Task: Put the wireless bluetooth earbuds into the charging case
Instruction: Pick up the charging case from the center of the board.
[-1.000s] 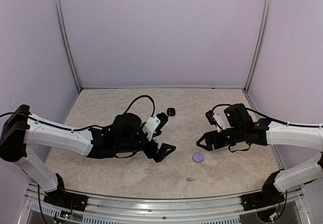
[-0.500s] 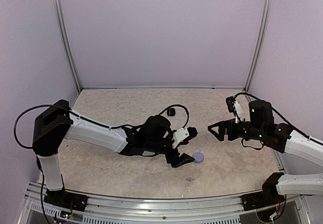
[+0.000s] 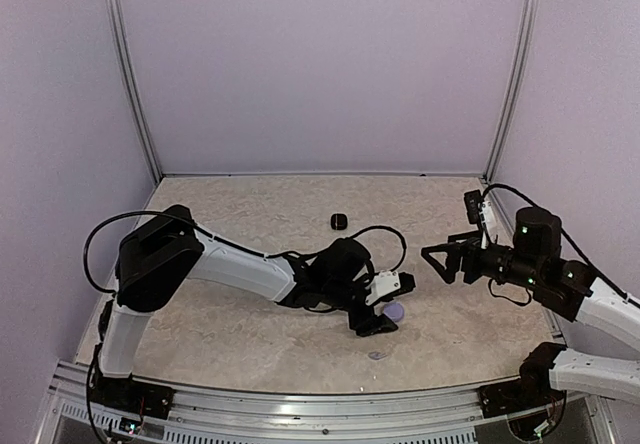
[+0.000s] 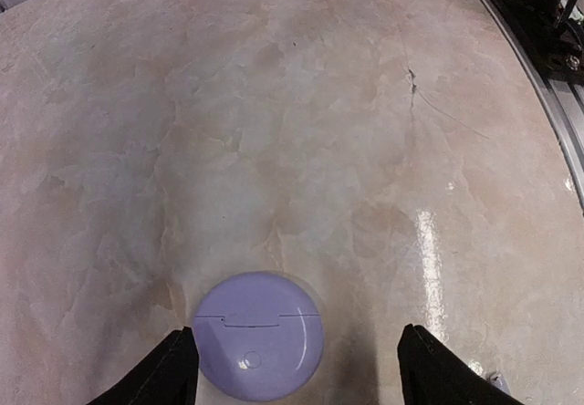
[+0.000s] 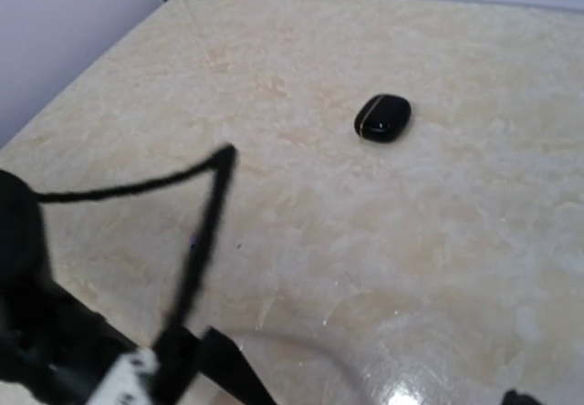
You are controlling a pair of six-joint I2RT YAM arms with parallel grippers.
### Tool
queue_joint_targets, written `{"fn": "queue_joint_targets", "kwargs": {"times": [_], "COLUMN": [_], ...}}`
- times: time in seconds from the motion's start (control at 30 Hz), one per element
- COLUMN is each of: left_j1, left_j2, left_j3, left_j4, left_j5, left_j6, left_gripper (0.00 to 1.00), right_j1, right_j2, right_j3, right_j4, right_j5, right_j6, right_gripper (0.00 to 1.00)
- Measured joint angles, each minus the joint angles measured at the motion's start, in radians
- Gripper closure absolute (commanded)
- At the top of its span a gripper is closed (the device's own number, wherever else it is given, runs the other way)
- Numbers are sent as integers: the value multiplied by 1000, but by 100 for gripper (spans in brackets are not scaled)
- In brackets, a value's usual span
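Now: left pincer (image 4: 297, 341) spread, lavender charging case (image 4: 258, 335) lying shut between its fingers, not yet gripped. Right pincer (image 3: 437, 261) held spread, black case (image 5: 382, 117) well ahead of it. Pale speck (image 3: 376, 355) beside left pincer possibly earbud. No bud seen inserted; lid to be opened first.

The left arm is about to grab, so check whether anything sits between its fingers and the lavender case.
Nothing visible does. In the left wrist view the left gripper is open, and the closed lavender case lies on bare table between its fingers.
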State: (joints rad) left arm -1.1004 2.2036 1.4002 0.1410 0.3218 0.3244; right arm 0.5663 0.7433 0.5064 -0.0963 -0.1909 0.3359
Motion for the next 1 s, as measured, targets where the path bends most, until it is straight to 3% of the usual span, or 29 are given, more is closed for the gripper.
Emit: {"fn": "queue_joint_targets", "kwargs": {"times": [0.3,0.57,0.73,1.0], "left_j1": [2,7,30,117], "left_j2": [95,100,64,-142], "left_j3": [93,95,3,-180], "left_j4": [-49,-42,37,53], "left_j5": [9,24,95,336], "left_j6": [41,60,31,-94], "left_gripper": [35,57,60,60], "right_j1": [0,0,0,0], "right_j2": [-28,-65,-87,-35], "right_j3": [-27,-43,-53,-89], "right_j4": [13,13,23,169], "right_j5": [-15,-34,-63,-238], "right_j6": [-4,-3,-20,-90], "right_gripper": [2,5,13,26]}}
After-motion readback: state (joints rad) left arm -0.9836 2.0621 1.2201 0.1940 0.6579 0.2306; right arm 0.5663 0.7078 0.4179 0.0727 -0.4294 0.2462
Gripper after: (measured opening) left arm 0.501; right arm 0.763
